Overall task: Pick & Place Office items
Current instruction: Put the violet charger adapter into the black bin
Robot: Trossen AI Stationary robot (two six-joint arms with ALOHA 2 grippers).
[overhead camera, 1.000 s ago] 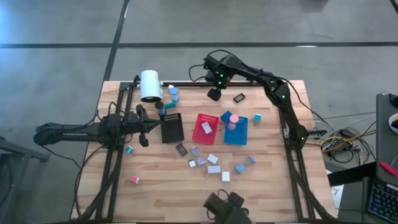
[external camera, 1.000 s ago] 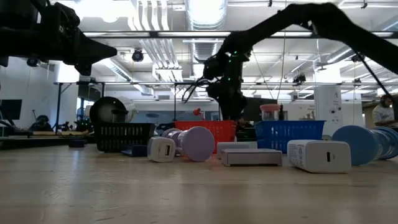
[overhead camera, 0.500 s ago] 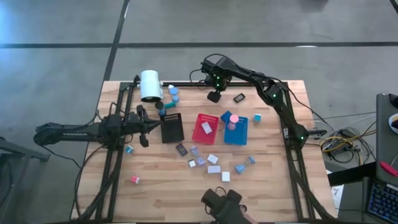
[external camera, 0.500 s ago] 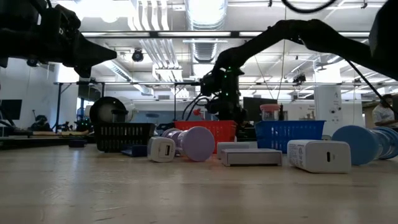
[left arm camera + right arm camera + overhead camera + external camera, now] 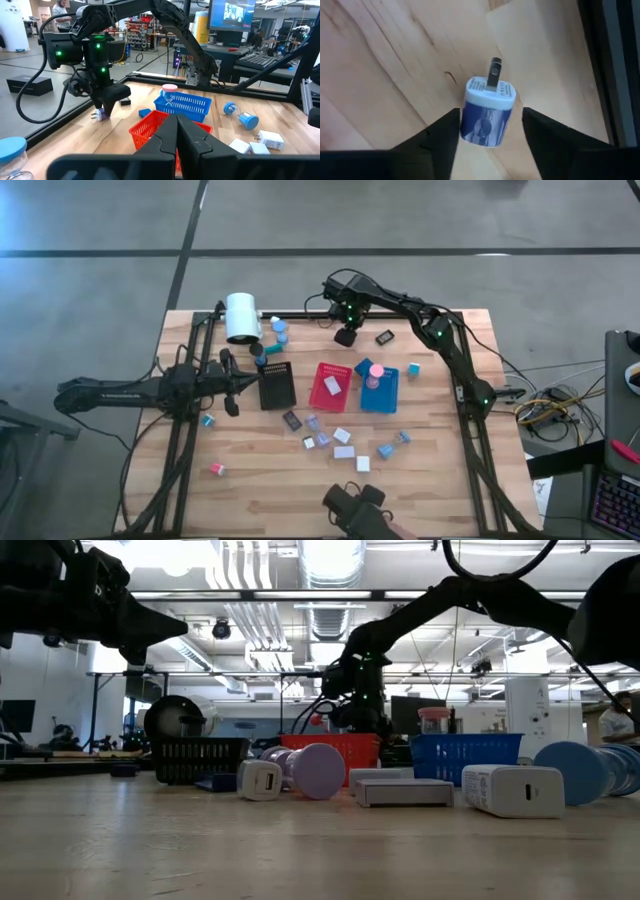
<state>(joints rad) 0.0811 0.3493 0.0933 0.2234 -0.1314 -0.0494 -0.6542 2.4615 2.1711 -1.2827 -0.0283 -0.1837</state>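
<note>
Right gripper [image 5: 490, 132], jaws apart, straddles small blue charger plug [image 5: 487, 114] on surface: light, rigid, probably slick; grip flat sides, not prongs.

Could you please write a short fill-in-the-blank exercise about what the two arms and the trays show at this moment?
1. The right gripper has its fingers on either side of a small blue ____ with metal prongs.
2. The left gripper has its fingers ____.
3. Between the black tray and the blue tray stands the ____ tray.
4. The pink cap sits in the ____ tray.

Missing words: charger; shut; red; blue
</note>
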